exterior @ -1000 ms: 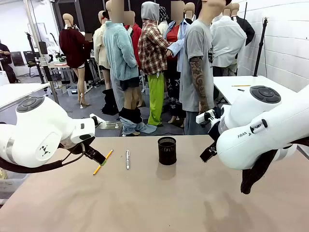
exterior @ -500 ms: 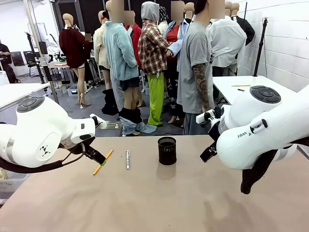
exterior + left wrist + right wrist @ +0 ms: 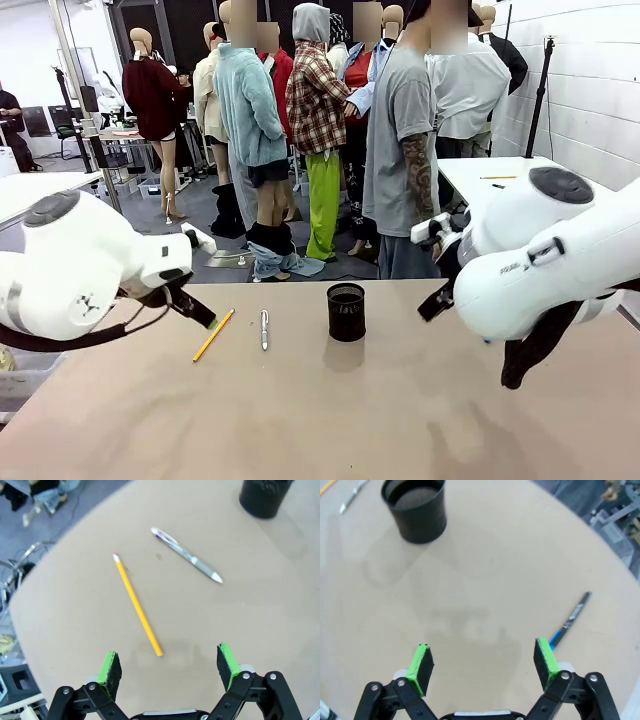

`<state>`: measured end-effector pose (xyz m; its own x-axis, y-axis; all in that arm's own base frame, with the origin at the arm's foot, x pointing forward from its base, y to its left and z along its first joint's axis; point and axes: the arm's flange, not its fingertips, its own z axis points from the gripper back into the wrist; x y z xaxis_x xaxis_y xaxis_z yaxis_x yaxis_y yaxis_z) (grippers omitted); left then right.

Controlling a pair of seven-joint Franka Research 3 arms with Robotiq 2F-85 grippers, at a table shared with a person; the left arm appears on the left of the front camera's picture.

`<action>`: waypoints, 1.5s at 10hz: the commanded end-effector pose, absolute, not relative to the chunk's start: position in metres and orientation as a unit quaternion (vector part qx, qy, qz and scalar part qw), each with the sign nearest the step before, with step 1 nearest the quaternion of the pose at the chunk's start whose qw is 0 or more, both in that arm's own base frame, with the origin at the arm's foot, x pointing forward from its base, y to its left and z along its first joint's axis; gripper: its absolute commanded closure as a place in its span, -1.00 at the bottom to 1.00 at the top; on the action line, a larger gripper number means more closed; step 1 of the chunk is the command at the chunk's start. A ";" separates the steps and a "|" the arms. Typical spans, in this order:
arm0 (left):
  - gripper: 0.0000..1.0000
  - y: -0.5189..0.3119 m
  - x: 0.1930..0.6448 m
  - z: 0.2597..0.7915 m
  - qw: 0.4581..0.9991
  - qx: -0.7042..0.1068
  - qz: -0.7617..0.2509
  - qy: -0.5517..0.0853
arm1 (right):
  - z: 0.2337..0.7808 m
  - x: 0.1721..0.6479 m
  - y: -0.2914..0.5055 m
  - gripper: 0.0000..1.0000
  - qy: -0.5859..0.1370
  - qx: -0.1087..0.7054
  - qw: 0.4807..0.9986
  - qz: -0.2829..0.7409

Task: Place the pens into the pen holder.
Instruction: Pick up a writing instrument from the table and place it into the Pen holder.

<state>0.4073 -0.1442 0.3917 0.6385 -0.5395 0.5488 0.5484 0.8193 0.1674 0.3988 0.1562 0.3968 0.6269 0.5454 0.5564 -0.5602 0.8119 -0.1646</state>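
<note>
A yellow pencil [image 3: 213,335] and a silver-white pen [image 3: 264,329] lie apart on the tan table, left of the black mesh pen holder [image 3: 346,312], which stands upright. My left gripper [image 3: 168,665] hangs open above the table, with the near tip of the pencil [image 3: 137,605] just ahead of its green pads. The silver pen [image 3: 187,555] lies farther on, and the holder [image 3: 262,497] is at the top right. My right gripper [image 3: 482,665] is open over bare table. The holder [image 3: 417,507] is ahead to its left, and a dark pen with a blue section [image 3: 572,617] lies to its right.
A person in a grey T-shirt [image 3: 400,150] stands at the far edge of the table [image 3: 320,420]. The bulky right arm [image 3: 540,270] covers the table's right side in the front view. A second table [image 3: 500,175] stands behind on the right.
My left arm has drawn slightly up, clearing the pencil in the front view. My right arm has shifted a little. The person has edged left. Both grippers stay open.
</note>
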 end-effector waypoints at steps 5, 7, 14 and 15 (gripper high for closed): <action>-1.00 0.052 0.291 0.489 0.882 0.081 -0.186 -0.426 | 0.487 0.301 -0.058 -1.00 -0.434 -0.062 0.893 0.103; -1.00 0.108 0.232 0.488 0.889 0.099 -0.120 -0.431 | 0.485 0.253 -0.103 -1.00 -0.450 -0.081 0.889 0.028; -1.00 0.182 0.290 0.573 0.899 0.094 -0.055 -0.423 | 0.491 0.323 -0.045 -1.00 -0.397 -0.081 0.908 0.110; -1.00 0.182 0.290 0.573 0.899 0.094 -0.055 -0.423 | 0.485 0.367 -0.014 -1.00 -0.357 -0.087 0.918 0.150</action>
<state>0.2885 0.1790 0.5740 0.6414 -0.1896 0.7434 0.0367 0.9754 0.2172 0.3641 -0.0519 0.5330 0.6733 0.2703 0.6882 -0.1620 0.9621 -0.2194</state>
